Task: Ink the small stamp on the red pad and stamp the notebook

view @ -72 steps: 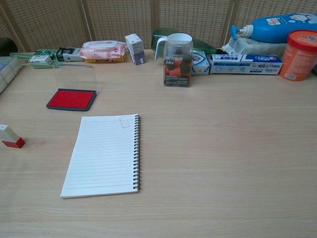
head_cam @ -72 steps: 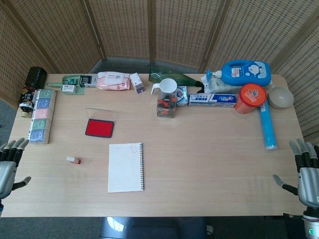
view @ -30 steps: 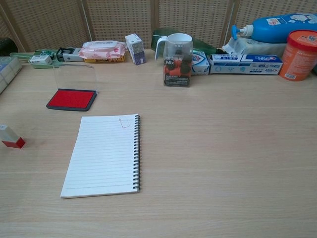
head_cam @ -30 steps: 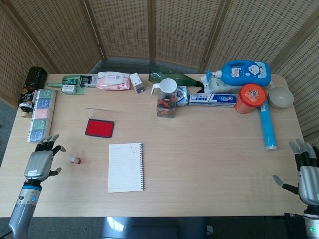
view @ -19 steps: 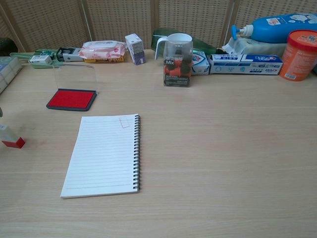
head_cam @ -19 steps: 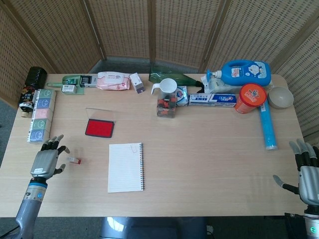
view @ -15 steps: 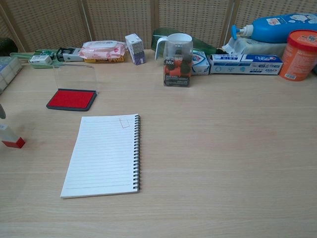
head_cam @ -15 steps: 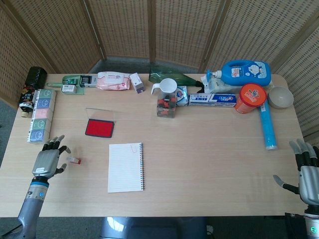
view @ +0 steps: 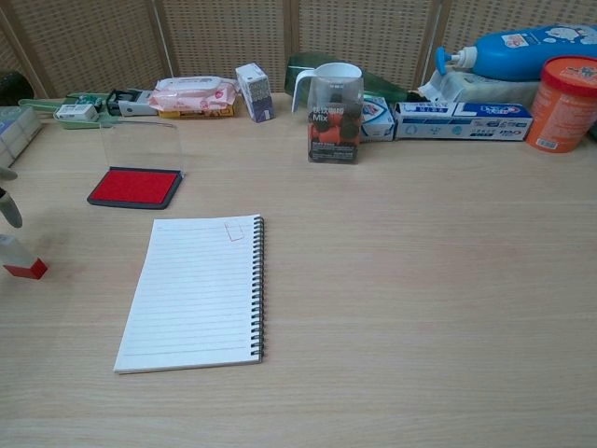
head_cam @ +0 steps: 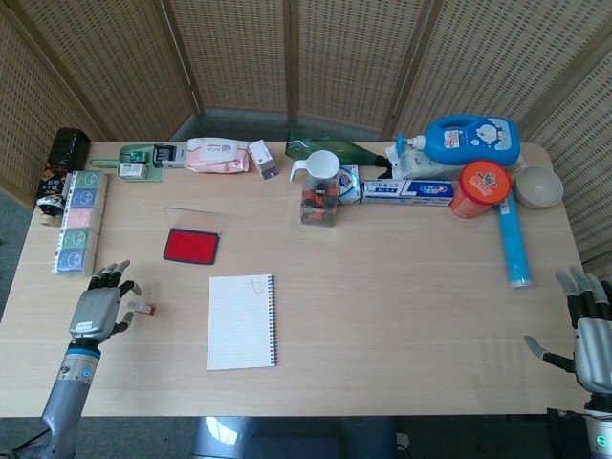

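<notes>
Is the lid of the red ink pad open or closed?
Open. The clear lid stands up behind the red ink pad, leaving its red surface uncovered.

stamp (head_cam: 142, 308) left of notebook (head_cam: 242, 321) | pad (head_cam: 190, 247) behind both

Counted ahead of my fingers: one small stamp (head_cam: 142, 308), one red pad (head_cam: 190, 247), one notebook (head_cam: 241, 321), one orange canister (head_cam: 479, 188), one blue tube (head_cam: 513, 242).
</notes>
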Robot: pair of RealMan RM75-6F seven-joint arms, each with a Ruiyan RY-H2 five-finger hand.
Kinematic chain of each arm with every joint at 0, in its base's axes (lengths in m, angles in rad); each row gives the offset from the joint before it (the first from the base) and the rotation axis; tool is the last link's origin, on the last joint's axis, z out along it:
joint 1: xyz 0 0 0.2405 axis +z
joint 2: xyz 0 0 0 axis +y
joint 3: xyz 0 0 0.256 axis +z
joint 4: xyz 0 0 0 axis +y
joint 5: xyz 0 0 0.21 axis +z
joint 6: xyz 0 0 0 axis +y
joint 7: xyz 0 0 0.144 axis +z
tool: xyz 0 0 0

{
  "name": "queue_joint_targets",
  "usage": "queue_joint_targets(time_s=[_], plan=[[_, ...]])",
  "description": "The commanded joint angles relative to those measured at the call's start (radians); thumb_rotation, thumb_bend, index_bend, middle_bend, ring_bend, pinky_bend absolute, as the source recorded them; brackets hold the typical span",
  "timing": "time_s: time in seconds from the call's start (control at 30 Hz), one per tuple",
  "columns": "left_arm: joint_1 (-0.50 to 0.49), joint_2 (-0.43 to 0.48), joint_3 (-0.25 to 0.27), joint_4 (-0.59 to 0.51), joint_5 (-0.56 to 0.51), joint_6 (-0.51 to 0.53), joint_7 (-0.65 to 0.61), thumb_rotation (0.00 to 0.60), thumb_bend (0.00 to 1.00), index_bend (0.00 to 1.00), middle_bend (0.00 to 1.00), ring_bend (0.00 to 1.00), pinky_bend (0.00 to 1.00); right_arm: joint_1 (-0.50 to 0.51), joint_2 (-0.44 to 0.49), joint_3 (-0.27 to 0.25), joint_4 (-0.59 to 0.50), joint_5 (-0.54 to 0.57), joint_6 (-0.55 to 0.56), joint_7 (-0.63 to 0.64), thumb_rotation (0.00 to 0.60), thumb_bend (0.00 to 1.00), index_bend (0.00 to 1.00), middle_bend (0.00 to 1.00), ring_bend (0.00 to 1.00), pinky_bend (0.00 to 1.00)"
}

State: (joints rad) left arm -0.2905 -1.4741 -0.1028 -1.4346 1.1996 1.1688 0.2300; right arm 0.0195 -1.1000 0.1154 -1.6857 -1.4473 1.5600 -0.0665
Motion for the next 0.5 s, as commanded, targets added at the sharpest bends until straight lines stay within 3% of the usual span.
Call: queue_joint_targets(time_s=[0.03,0.5], plan=[[-0.001,-0.002,-0.001,-0.002,-0.005,-0.002,0.001,0.6,0.38,0.4,0.0,0.0,0.04,0.0,0.0,0.0,-0.001,0.003,-0.001,-0.004,0.516,0.04,0.0,0.0,0.0,0.0],[-0.009,-0.007,0.004,-0.006,-0.011,-0.002,0.016,0.6,0.4,0.45,0.0,0.0,0.04,0.0,0.004,0.0,-0.006,0.006,-0.004,-0.004,0.523,0.05,0.0,0.0,0.0,0.0]])
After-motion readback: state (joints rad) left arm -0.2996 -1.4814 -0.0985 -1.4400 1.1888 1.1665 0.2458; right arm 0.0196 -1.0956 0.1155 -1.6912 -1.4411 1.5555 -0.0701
